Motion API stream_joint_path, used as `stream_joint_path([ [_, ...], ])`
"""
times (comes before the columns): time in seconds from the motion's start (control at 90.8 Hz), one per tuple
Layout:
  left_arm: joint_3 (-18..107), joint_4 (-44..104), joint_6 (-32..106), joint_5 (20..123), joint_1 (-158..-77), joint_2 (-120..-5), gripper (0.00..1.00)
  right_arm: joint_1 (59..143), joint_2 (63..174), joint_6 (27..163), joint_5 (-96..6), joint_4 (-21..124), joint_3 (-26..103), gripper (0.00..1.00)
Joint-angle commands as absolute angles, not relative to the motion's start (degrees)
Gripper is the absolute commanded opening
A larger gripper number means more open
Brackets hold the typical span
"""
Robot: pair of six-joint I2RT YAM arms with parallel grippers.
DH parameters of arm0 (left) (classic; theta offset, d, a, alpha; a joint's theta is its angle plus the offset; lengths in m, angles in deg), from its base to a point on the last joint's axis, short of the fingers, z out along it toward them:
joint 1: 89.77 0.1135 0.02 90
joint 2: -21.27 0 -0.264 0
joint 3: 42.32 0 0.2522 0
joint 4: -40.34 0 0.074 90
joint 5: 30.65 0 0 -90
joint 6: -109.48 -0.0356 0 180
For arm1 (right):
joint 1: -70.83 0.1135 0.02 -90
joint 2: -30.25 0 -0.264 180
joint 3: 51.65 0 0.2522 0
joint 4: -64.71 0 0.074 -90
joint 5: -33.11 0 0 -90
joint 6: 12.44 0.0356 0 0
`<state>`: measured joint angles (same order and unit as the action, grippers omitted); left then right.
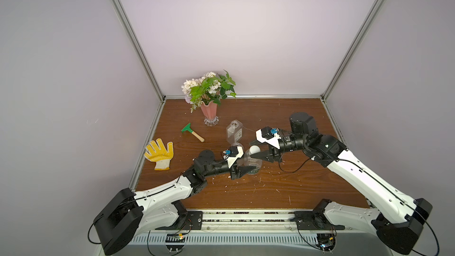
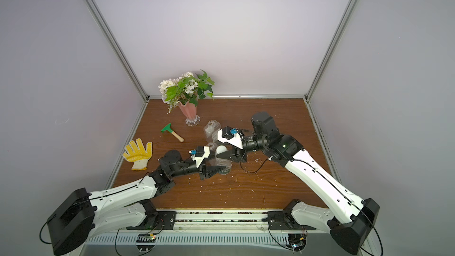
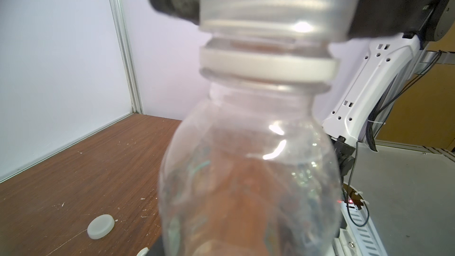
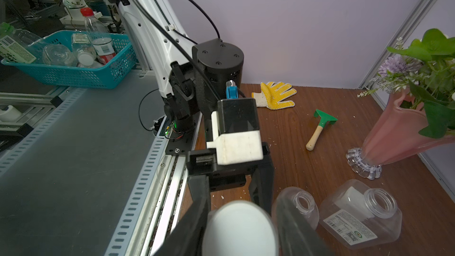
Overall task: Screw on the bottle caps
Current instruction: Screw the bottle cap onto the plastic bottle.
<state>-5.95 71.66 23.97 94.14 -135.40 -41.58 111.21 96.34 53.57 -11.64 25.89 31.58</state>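
Three bottles, none yet judged sealed.
Both top views: left end effector [image 1: 252,164] clamps rounded bottle [image 1: 249,161] above worktop [image 1: 270,193]; right end effector [image 1: 253,149] grips white cap [image 1: 255,149] on its neck.
Left wrist: cap apparently part-threaded; loose cap [image 3: 101,226] lies beside.
Right wrist: square bottle [image 4: 359,217] and open-necked bottle [image 4: 299,205] uncapped.

Glossy clear plastic bottle [image 3: 248,168], smooth plastic cap [image 4: 240,227]

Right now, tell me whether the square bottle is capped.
Uncapped: the square bottle shows an open mouth with bare threads.
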Motion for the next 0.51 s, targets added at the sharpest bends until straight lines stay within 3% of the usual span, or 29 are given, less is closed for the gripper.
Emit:
stream_joint_path([
  [0.0,-4.38,73.08,23.98,93.65,-134.89,-41.52,0.55,111.22,95.44,53.67,-11.95,27.3,30.75,0.49],
  [0.253,-3.95,72.91,23.67,92.5,-134.88,-41.72,0.55,111.21,93.85,55.38,-13.19,29.55,28.42,0.47],
  [0.495,-3.94,72.99,23.78,92.64,-134.94,-42.78,0.55,111.24,93.27,55.78,-13.56,29.6,28.76,0.51],
])
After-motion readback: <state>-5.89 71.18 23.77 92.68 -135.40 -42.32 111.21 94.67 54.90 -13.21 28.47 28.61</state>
